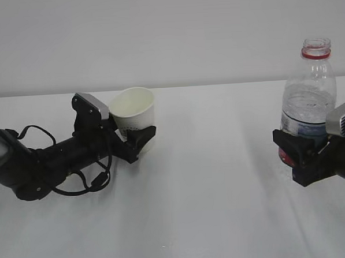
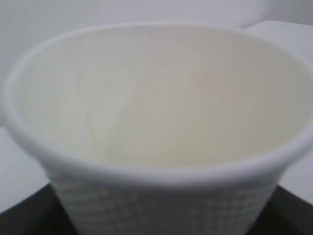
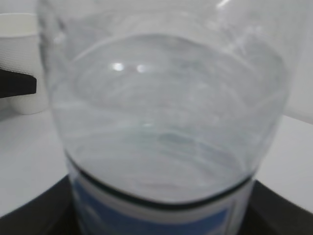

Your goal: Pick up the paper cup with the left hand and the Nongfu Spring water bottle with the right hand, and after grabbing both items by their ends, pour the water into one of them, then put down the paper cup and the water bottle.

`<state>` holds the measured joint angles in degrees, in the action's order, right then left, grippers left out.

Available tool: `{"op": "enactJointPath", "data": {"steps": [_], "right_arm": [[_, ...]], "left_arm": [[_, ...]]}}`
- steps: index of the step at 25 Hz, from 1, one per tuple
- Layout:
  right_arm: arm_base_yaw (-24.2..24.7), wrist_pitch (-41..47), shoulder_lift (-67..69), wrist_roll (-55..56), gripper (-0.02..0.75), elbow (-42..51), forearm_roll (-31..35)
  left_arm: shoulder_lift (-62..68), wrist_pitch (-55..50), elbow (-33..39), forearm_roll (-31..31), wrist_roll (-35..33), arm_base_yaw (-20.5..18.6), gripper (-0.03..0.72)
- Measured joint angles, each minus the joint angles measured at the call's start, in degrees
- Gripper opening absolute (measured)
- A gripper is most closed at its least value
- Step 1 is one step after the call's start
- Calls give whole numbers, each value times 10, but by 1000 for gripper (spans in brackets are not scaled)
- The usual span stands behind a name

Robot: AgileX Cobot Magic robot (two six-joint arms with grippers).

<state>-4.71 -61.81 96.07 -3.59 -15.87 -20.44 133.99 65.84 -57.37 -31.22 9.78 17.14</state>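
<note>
a: state the position of the small white tapered paper cup (image 1: 133, 112).
b: left of centre in the exterior frame, resting on the white tabletop (image 1: 210, 190) and tilted slightly, its open rim toward the upper left. the left wrist frame is filled by its rolled rim and pale interior; the dimpled wall (image 2: 161, 208) shows along the bottom edge.
a: condition of the left hand (image 1: 132, 137)?
b: the black cabled arm lies low across the lower left, and its jaws sit around the cup's lower part. whether they press the wall or stand just clear of it cannot be told.
a: and the clear ribbed plastic water bottle (image 1: 310, 98)?
b: upright at the right edge of the exterior frame, uncapped, with a red neck ring (image 1: 316, 54) at the top. the clear water (image 3: 161, 132) fills roughly the lower half of the visible body.
a: condition of the right hand (image 1: 304, 151)?
b: its black jaws are clamped on the bottle's lower section at the label band. in the right wrist frame the bottle fills the view, with the cup at the upper left edge. cup and bottle stand well apart.
</note>
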Motion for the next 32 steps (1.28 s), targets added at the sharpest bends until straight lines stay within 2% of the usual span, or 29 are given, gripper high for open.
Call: {"op": "enactJointPath", "data": {"steps": [9,32], "right_arm": [[0,0,0,0,483,0,0],[0,0,0,0,483,0,0]], "left_arm": [[-43,0,67,-8,1,-22,585],[-210,0,253,-19,1,-22,585]]}}
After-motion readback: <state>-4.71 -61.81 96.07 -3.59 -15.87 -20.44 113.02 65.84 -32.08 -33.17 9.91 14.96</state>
